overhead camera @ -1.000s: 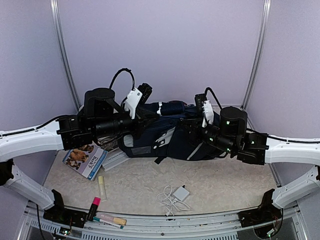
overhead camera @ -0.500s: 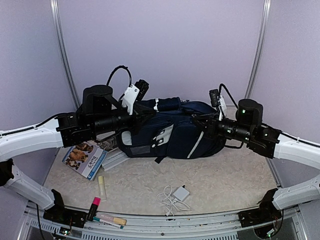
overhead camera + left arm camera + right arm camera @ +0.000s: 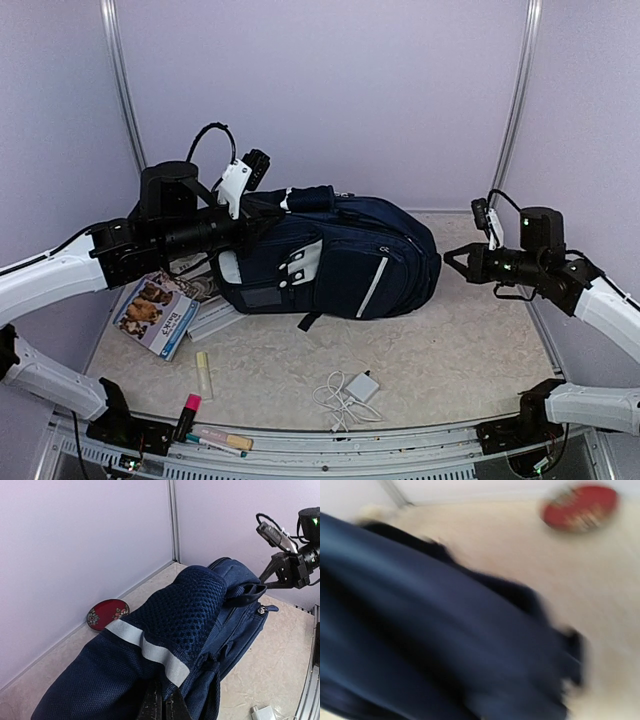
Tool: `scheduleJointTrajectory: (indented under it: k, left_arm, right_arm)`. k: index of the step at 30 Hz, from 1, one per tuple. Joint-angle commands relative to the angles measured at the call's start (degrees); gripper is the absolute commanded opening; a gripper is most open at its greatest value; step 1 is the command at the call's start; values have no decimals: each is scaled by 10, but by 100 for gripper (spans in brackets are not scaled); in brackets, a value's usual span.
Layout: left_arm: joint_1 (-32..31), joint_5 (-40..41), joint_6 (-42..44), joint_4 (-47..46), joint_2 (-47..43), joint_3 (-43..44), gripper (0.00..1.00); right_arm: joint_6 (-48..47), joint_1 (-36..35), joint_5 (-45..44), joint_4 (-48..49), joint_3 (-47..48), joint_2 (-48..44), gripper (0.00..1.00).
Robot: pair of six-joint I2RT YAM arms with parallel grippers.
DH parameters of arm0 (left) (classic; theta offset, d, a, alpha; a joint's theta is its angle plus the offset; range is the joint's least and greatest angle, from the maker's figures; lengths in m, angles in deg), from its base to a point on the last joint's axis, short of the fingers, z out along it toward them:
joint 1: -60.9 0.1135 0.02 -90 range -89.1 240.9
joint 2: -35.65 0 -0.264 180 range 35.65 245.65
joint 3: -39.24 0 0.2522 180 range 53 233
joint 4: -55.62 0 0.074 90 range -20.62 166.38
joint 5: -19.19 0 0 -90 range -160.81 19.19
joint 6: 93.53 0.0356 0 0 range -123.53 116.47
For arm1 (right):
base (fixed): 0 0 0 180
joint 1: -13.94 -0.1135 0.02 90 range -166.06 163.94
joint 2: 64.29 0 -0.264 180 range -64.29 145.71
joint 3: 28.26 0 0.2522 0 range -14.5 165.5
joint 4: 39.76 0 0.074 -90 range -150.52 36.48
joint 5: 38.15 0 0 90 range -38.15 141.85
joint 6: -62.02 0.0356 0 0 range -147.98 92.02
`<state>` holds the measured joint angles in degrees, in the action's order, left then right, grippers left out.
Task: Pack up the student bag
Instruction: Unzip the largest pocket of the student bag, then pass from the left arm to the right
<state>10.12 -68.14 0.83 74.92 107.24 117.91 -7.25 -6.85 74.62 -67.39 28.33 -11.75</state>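
**Navy backpack lies crosswise, held at its left end**

At the near edge of the pale speckled counter [image 3: 450, 350] lie a pink-capped black marker [image 3: 188, 409] and a teal pen [image 3: 205, 440]. Just beyond them are a short pale yellow tube [image 3: 204, 375] and a white square charger with its coiled white cable [image 3: 358, 387]. Farther left, a blue-edged book with puppies on its cover [image 3: 160, 315] lies flat, partly under the left arm.

Mid-counter is the large dark navy fabric backpack [image 3: 340, 255]. It lies on its side with its long axis running left to right. Its rounded end points toward the right arm and its square-pocket end toward the left. The striped front panel faces the near edge.

The left tool [image 3: 260, 206] sits on the upper left end of the bag. In the left wrist view its tips [image 3: 161, 705] are pressed together on navy mesh padding crossed by a pale reflective band.

The right tool [image 3: 452, 258] hangs off the rounded end, apart from the bag, with its fingers spread. The right wrist view is motion-blurred and shows navy fabric, the pale counter and the red dish.

By the back wall lies a small red round dish with a floral pattern [image 3: 106, 613].
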Motion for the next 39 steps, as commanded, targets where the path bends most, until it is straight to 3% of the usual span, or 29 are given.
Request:
scheduleJointTrajectory:
  k: [1, 12, 18, 21, 23, 29, 32, 35, 39]
  left_arm:
    - [8, 16, -5, -71, -34, 13, 0]
    - [7, -12, -9, -83, -16, 18, 0]
    - [7, -21, -6, -85, -18, 19, 0]
    - [7, -21, -8, -85, -18, 19, 0]
    - [6, -19, -8, -84, -19, 19, 0]
    - [7, -20, -2, -83, -18, 22, 0]
    - [6, -27, -2, -86, -13, 23, 0]
    - [6, -37, -4, -91, -10, 23, 0]
    - [6, -44, -5, -92, -9, 25, 0]
  right_arm:
    - [-6, 23, 46, -76, -22, 16, 0]
    - [-44, 23, 175, -1, 1, -31, 1]
    - [-70, 21, 135, 22, 45, 6, 37]
    - [-91, 16, 140, 22, 48, 30, 63]
    - [-104, 15, 121, 15, 28, 29, 68]
    - [-112, 15, 149, 82, -78, -21, 75]
    - [-115, 15, 116, 140, -118, -28, 77]
    - [-139, 15, 69, 186, -127, 1, 76]
    - [-124, 15, 125, 287, -135, 71, 70]
